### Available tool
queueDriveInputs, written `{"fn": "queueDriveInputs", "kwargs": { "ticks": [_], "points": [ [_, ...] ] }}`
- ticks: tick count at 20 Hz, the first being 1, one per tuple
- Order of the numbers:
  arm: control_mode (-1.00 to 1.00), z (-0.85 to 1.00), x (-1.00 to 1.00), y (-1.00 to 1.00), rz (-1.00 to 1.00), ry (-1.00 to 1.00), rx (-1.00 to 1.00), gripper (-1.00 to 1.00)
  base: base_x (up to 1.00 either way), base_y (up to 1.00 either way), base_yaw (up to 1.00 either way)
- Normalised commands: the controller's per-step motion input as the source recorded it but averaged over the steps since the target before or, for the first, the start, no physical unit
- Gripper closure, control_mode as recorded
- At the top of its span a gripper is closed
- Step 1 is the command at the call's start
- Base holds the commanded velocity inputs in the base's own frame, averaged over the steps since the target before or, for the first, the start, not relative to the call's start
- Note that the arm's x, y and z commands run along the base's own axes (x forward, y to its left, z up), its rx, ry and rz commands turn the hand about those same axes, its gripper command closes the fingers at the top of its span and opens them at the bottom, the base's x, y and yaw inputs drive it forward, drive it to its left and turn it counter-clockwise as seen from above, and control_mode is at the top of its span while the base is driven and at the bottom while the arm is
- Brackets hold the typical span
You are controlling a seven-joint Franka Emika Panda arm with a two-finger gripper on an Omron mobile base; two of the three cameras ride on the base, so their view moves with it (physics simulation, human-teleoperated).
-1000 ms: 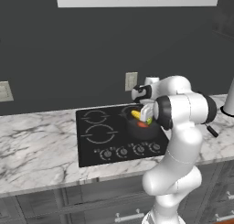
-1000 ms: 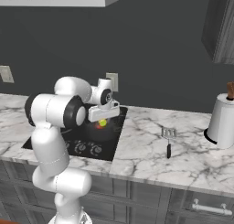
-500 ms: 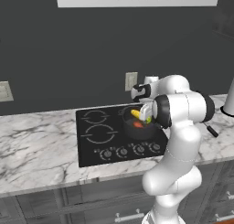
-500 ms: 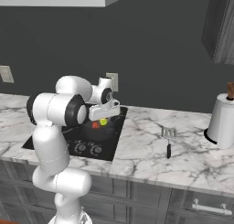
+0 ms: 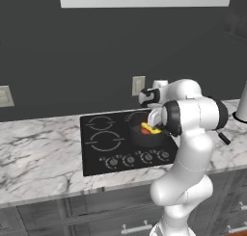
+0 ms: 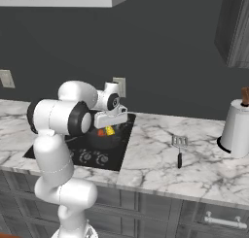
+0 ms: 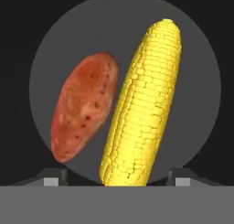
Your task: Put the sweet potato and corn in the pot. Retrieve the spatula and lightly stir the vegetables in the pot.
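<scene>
Since a second ago your corn [image 7: 144, 104] has dropped from the gripper [image 7: 116, 176] into the pot [image 7: 201, 127]. Directly below the spread, empty fingers, it lies touching the sweet potato [image 7: 82, 106].

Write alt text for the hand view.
A yellow corn and a reddish-brown sweet potato lie side by side inside the round dark pot, seen from straight above, with the gripper fingertips at the bottom edge.
</scene>
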Motion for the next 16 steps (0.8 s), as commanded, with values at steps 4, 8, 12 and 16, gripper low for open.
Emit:
{"fn": "queueDriveInputs", "kwargs": {
  "ticks": [4,8,12,16],
  "points": [
    [-1.0,0.49,-0.27,-0.03,0.0,-0.08,0.0,-1.0,0.0,0.0,0.0],
    [-1.0,0.7,-0.36,-0.36,0.0,-0.14,0.03,-1.0,0.0,0.0,0.0],
    [-1.0,0.34,-0.34,-0.87,-0.06,-0.19,0.0,-1.0,0.0,0.0,0.0],
    [-1.0,0.05,-0.25,-0.99,-0.15,-0.13,0.0,-1.0,0.0,0.0,0.0]
  ]
}}
